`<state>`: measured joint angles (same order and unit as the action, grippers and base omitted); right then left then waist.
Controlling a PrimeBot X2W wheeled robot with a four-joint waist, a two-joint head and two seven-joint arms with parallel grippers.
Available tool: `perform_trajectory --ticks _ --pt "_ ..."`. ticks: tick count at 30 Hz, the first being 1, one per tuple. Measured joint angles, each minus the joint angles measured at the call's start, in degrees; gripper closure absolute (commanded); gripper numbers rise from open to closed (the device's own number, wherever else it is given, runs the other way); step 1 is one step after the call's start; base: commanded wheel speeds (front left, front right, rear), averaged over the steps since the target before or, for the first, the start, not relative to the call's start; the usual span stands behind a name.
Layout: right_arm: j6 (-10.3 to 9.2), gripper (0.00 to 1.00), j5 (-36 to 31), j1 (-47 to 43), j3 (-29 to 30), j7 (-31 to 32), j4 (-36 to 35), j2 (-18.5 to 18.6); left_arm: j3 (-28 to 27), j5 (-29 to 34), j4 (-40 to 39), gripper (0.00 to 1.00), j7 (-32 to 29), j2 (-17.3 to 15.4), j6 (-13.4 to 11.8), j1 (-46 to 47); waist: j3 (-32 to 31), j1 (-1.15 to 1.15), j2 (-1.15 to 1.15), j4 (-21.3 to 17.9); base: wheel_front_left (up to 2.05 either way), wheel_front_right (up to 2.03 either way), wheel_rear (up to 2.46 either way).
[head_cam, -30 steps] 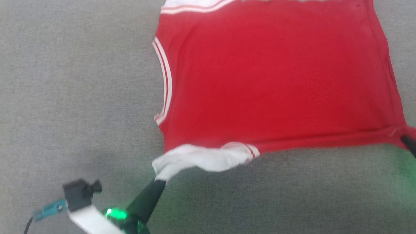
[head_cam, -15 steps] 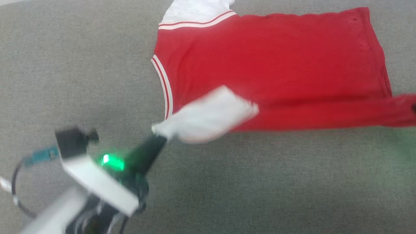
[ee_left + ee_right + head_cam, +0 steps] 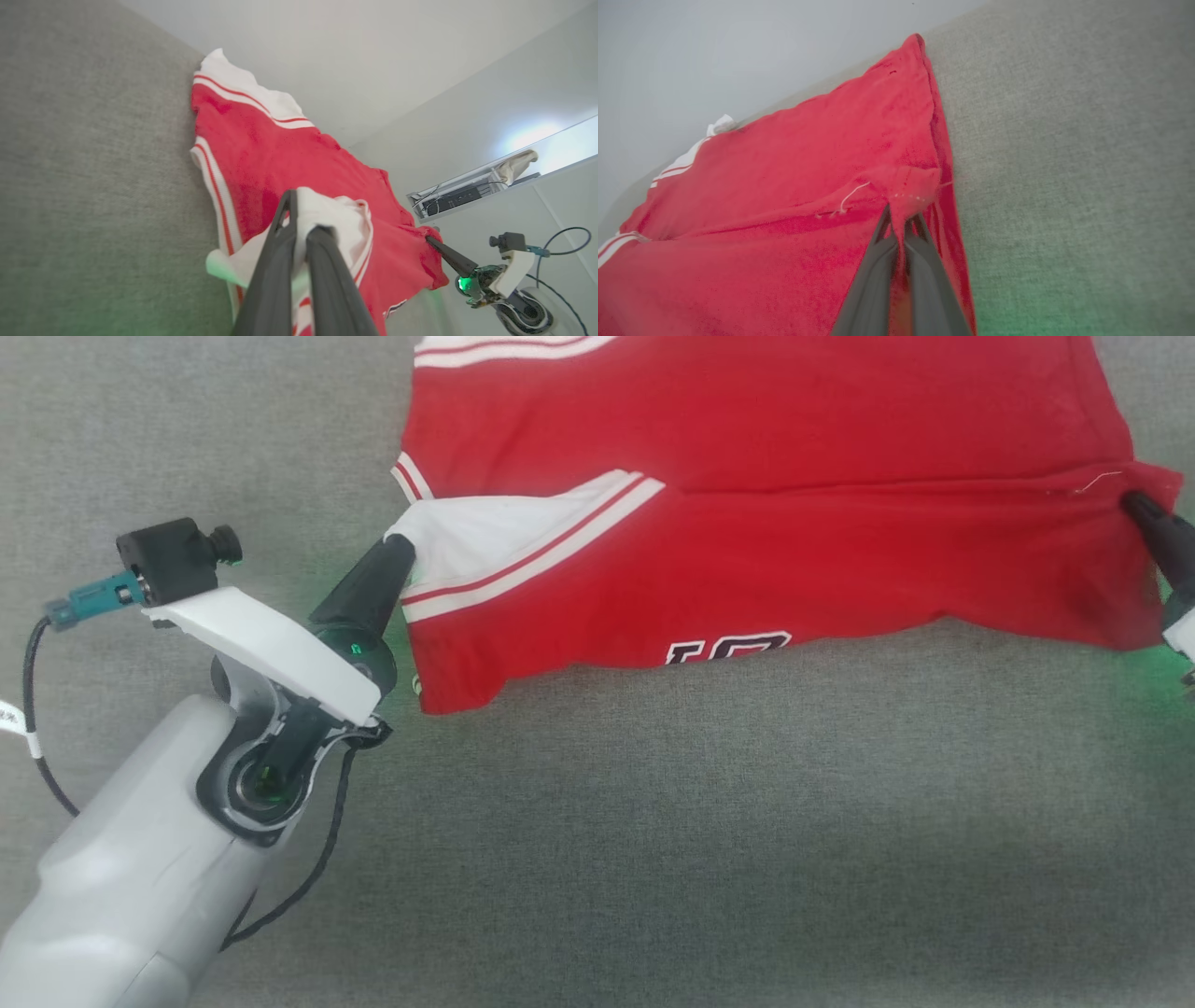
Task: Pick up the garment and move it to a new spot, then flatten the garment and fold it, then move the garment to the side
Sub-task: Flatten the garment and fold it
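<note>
The garment (image 3: 747,457), a red jersey with white striped trim, lies across the grey fabric surface (image 3: 653,859), its near edge lifted and doubled back over the body so black-and-white lettering (image 3: 728,649) shows. My left gripper (image 3: 400,549) is shut on the white sleeve (image 3: 476,537) at the garment's left end; the left wrist view shows the sleeve (image 3: 336,219) pinched between its fingers (image 3: 322,261). My right gripper (image 3: 1134,506) is shut on the red corner at the far right, seen close in the right wrist view as bunched red cloth (image 3: 910,186) between the fingers (image 3: 878,275).
Grey fabric stretches wide in front of and left of the garment. My left forearm (image 3: 140,877) with its cable fills the lower left. The left wrist view shows pale walls (image 3: 373,56) and a shelf with equipment (image 3: 467,191) beyond the surface.
Both grippers have carried the garment's near edge up and away from me, folding it over the body; the lettering now faces up. The head camera has also shifted.
</note>
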<state>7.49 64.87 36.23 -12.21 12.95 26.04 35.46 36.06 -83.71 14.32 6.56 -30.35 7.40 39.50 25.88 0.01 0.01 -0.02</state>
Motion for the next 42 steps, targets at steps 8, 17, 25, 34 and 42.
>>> perform_trajectory --ticks 8,17,25,34,42 --pt "0.0 0.59 -3.7 2.2 -4.8 -2.6 4.0 -0.7 4.2 3.2 10.1 0.0 3.2 2.2 0.0 3.5 0.7 0.0 0.0 0.1 0.0 0.0 0.0" --pt "0.0 0.0 -6.1 -1.3 -7.8 -12.3 1.9 3.1 9.0 7.7 13.2 0.0 5.1 -1.8 0.0 5.5 -4.5 0.0 0.0 1.2 0.0 0.0 0.0" --pt "0.0 0.0 -11.4 -7.8 -5.4 -25.4 -1.4 6.1 12.8 13.3 11.3 0.0 3.2 -6.0 -4.1 3.6 -11.8 0.0 0.0 3.3 0.0 0.0 0.0" --pt "0.0 0.0 -16.3 -11.6 -2.1 -27.0 -6.4 4.9 17.9 4.7 0.0 0.0 -21.7 -9.1 -9.3 2.6 -12.0 0.0 0.0 2.6 0.0 0.0 0.0" --pt "0.0 0.0 -18.0 -11.6 -0.7 -26.0 -10.6 3.8 18.8 -1.2 4.9 0.0 -34.5 -7.1 -12.4 7.0 -8.5 0.0 -0.01 -0.9 0.0 0.0 0.0"
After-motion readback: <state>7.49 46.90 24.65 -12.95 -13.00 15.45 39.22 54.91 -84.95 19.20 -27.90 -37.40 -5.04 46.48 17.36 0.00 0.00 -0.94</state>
